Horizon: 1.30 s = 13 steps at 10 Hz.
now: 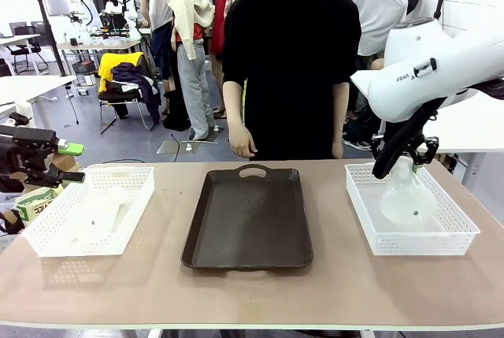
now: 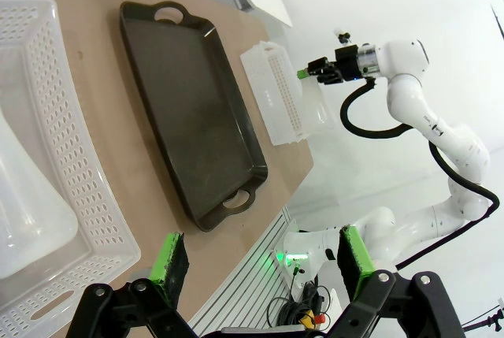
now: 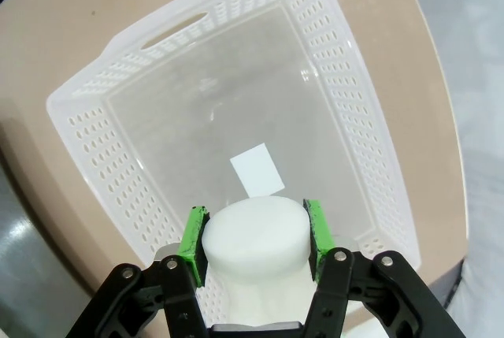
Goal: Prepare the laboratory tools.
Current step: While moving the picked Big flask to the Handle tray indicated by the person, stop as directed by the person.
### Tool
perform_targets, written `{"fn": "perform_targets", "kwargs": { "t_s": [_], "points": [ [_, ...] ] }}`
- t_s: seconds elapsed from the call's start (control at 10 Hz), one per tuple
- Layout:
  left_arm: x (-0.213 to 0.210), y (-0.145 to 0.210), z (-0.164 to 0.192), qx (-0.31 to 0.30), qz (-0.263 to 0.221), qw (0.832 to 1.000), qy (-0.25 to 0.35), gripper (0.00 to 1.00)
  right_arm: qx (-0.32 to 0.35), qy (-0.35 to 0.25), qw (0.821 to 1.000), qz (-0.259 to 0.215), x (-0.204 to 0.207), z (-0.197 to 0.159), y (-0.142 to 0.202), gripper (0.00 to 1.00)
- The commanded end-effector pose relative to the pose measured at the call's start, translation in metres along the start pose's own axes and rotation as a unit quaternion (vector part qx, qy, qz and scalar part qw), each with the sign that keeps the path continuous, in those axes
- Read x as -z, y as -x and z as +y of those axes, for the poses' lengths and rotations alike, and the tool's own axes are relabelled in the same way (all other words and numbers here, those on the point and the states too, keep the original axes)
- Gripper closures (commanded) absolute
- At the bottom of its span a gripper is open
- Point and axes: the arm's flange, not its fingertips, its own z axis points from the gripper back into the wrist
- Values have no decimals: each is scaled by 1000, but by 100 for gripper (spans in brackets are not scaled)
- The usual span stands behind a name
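Now, your right hand (image 3: 254,218) is clamped on the neck of a flask (image 3: 253,237). The green pads (image 3: 194,242) press on both sides of the neck, just under its round top. The flask is milky white and a bit see-through. It has a thin tube neck and a wide round bottom, like a cone. From the front you see the right hand (image 1: 405,155) holding the flask (image 1: 405,202) straight up, with its bottom down inside the right basket (image 1: 465,233). You cannot tell if the bottom touches the basket floor.

Your left hand (image 2: 262,253) is wide apart and holds nothing. From the front the left hand (image 1: 75,162) hangs past the left edge of the table (image 1: 236,291), beside the left basket (image 1: 47,245).

A second flask (image 2: 24,204) rests in that left basket (image 2: 87,165). It looks frosty white too.

Both baskets are white plastic with many little holes in the walls. Between them lies a dark brown tray (image 1: 248,220), flat and smooth, with a handle hole at each end. The table is light brown. A person (image 1: 287,62) in a black shirt stands at the far side.
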Motion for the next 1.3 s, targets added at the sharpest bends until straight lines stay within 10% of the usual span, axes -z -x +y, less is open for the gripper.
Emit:
{"fn": "perform_targets", "kwargs": {
  "t_s": [0.0, 1.2],
  "points": [
    [-1, -1, -1, 2, -5, 1000, 9, 0, -17, -18, 1000, 13, 19, -1, -5, 100],
    [-1, -1, -1, 2, -5, 1000, 9, 0, -81, -76, 993, -41, -74, -21, 55, 100]
  ]
}}
